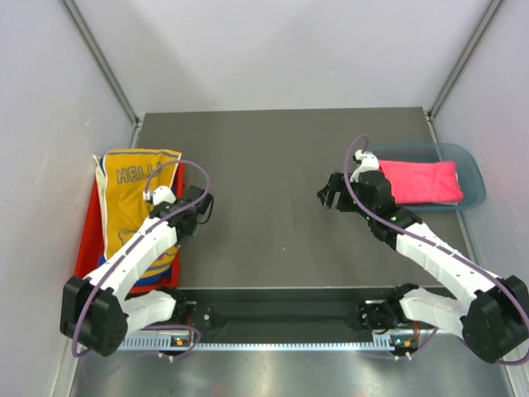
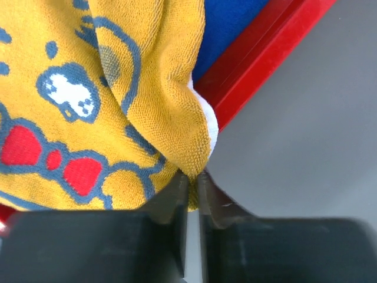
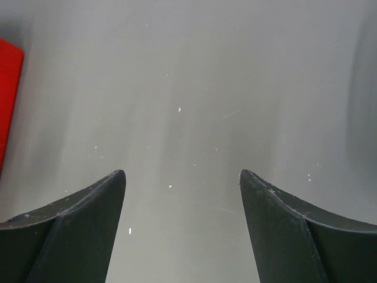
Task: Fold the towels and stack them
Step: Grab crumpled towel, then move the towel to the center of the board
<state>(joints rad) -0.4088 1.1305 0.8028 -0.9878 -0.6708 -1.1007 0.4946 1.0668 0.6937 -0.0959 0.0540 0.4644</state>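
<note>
Where the counter (image 1: 264, 157) meets the side walls, there is little room. The red tray (image 1: 83, 248) sits hard against the 9 o'clock edge and the translucent teal bin (image 1: 473, 169) against the 3 o'clock edge. Between them the dark middle of the counter lies open from 12 to 6 o'clock.

The yellow "HELLO" towel (image 1: 128, 198) is draped over the tray, its top end reaching past the tray toward 12 o'clock. A royal blue towel (image 2: 230, 23) lies beneath it inside the tray. The left pincer (image 1: 201, 207) hangs at the tray's 3 o'clock rim, just over the counter. In the left wrist view its fingers (image 2: 174, 194) are drawn nearly together and nip the drooping fold of the yellow towel where it spills over the red rim (image 2: 265, 59). A white patch shows at that fold, and I cannot tell what it belongs to.

The hot pink towel (image 1: 423, 182) lies flat in the bin. The right pincer (image 1: 329, 197) hovers just off the bin's 9 o'clock side and points across the open counter. It is spread wide and holds nothing, with only bare grey surface between its fingers (image 3: 82, 218) and a sliver of the tray at the far 9 o'clock edge of its view.
</note>
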